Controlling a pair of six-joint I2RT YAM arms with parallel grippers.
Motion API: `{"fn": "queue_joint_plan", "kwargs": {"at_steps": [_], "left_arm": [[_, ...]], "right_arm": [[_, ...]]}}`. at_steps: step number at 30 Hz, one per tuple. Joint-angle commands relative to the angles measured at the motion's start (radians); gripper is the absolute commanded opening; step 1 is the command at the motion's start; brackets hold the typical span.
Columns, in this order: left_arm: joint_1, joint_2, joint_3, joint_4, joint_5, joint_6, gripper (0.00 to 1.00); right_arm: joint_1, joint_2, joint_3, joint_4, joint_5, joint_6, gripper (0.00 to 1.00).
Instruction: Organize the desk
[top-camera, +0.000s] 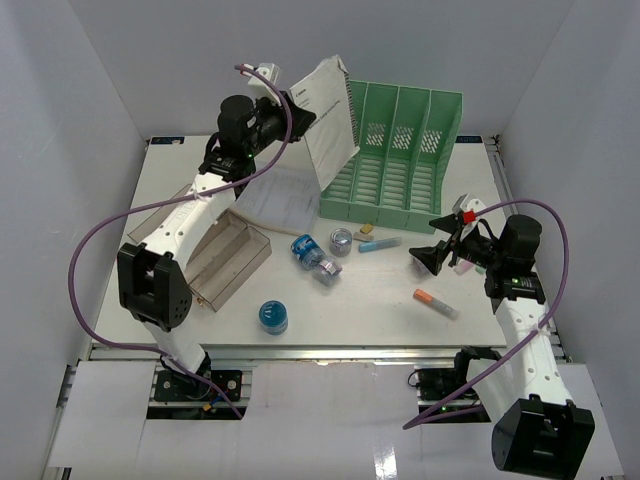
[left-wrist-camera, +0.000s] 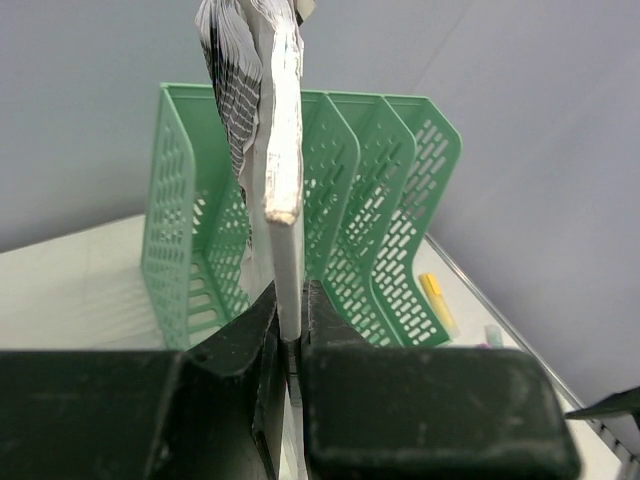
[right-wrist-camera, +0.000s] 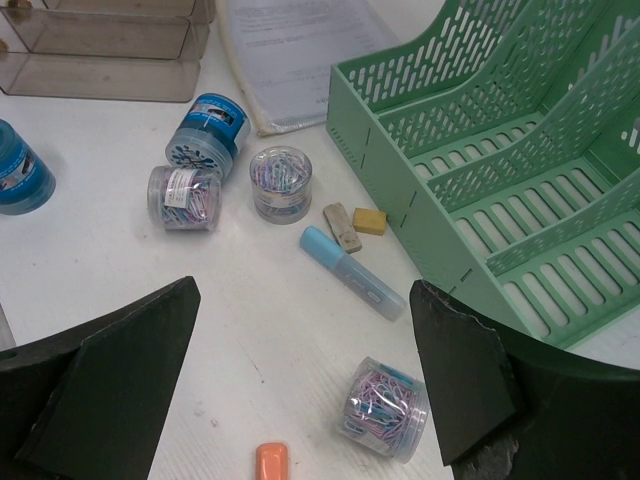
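Observation:
The white desk (top-camera: 380, 300) holds scattered stationery. My left gripper (top-camera: 290, 115) is raised at the back and shut on a white sheaf of papers (top-camera: 328, 108), which stands tilted beside the left end of the green file rack (top-camera: 395, 150). In the left wrist view the papers (left-wrist-camera: 275, 150) rise edge-on from my gripper (left-wrist-camera: 290, 320), with the rack (left-wrist-camera: 370, 220) right behind. My right gripper (top-camera: 432, 243) hangs open above the desk's right part. Below its spread jaws lies a paper-clip jar (right-wrist-camera: 388, 408).
A clear stepped tray (top-camera: 215, 250) sits left, loose sheets (top-camera: 280, 195) behind it. Mid-desk: three clip jars (top-camera: 327, 272), a blue tub (top-camera: 272, 317), a blue highlighter (right-wrist-camera: 352, 272), two erasers (right-wrist-camera: 343, 227), an orange marker (top-camera: 436, 303). A yellow highlighter (left-wrist-camera: 436, 295) lies right of the rack.

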Motion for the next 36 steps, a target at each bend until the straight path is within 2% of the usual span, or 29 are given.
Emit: {"fn": "queue_joint_plan", "kwargs": {"at_steps": [1, 10, 25, 30, 36], "left_arm": [[-0.003, -0.003, 0.072, 0.055, -0.034, 0.045, 0.00], [-0.014, 0.085, 0.123, 0.066, -0.031, 0.050, 0.00], [-0.107, 0.217, 0.217, 0.103, -0.153, 0.167, 0.00], [-0.124, 0.242, 0.192, 0.167, -0.200, 0.205, 0.00], [-0.125, 0.209, 0.065, 0.267, -0.236, 0.240, 0.00]], "right_arm": [[-0.005, -0.011, -0.006, 0.047, -0.030, 0.015, 0.92], [-0.013, -0.014, -0.008, 0.047, -0.029, 0.017, 0.92], [-0.022, -0.016, -0.013, 0.047, -0.033, 0.015, 0.93], [-0.022, -0.014, -0.014, 0.047, -0.035, 0.013, 0.93], [-0.022, -0.013, -0.016, 0.052, -0.039, 0.014, 0.93]]}}
